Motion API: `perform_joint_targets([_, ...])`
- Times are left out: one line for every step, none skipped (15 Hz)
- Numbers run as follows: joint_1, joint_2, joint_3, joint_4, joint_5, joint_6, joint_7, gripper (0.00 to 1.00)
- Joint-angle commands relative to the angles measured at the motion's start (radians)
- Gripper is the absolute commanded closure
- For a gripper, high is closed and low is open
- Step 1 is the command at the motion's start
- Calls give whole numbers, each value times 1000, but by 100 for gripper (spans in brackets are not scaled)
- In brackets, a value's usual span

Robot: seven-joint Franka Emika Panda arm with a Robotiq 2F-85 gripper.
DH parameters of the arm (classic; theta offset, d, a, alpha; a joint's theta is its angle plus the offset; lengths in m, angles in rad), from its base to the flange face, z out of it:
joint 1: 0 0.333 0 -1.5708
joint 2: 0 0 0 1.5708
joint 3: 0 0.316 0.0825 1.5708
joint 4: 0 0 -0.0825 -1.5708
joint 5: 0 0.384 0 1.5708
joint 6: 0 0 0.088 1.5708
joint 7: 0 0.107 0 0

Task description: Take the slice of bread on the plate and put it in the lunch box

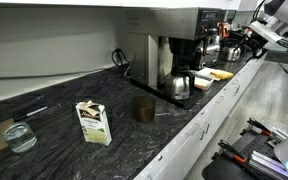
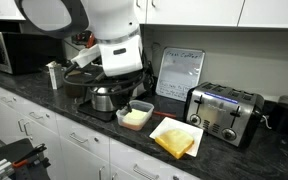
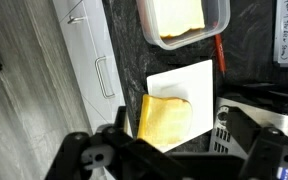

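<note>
The slice of bread (image 3: 164, 120) is lying on a white square plate (image 3: 189, 80), and its edge is hanging slightly over the plate's side toward the cabinet drawers. In an exterior view the plate (image 2: 184, 127) is sitting on the dark stone surface (image 2: 44, 95), between the clear lunch box (image 2: 135, 116) and the steel toaster (image 2: 222, 112). In the wrist view the lunch box (image 3: 216, 18) is lying just beyond the plate and is holding something pale yellow.

The pincer (image 3: 176, 130) is hanging in the air, released, with its dark fingers (image 3: 122, 122) standing apart and gripping nothing.

A steel coffee pot (image 2: 106, 98) is standing under the white arm (image 2: 114, 25), near the lunch box. In an exterior view a small carton (image 1: 94, 122) and a glass (image 1: 21, 137) are sitting well apart from the plate.
</note>
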Motion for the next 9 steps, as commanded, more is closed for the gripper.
perform_joint_targets([-10, 1, 10, 2, 6, -4, -4, 0])
perform_joint_targets([-10, 1, 10, 2, 6, -4, -4, 0])
perform_joint_targets([-10, 1, 10, 2, 6, -4, -4, 0])
perform_joint_targets([9, 11, -15, 4, 51, -1, -20, 0])
perform_joint_targets([34, 15, -42, 1, 107, 27, -56, 0])
perform_joint_targets([52, 26, -66, 0, 163, 55, -88, 0])
perform_joint_targets([68, 36, -87, 3, 217, 74, -123, 0])
perform_joint_targets([89, 53, -114, 9, 287, 95, -180, 0])
perform_joint_targets([106, 72, -134, 15, 354, 119, -239, 0])
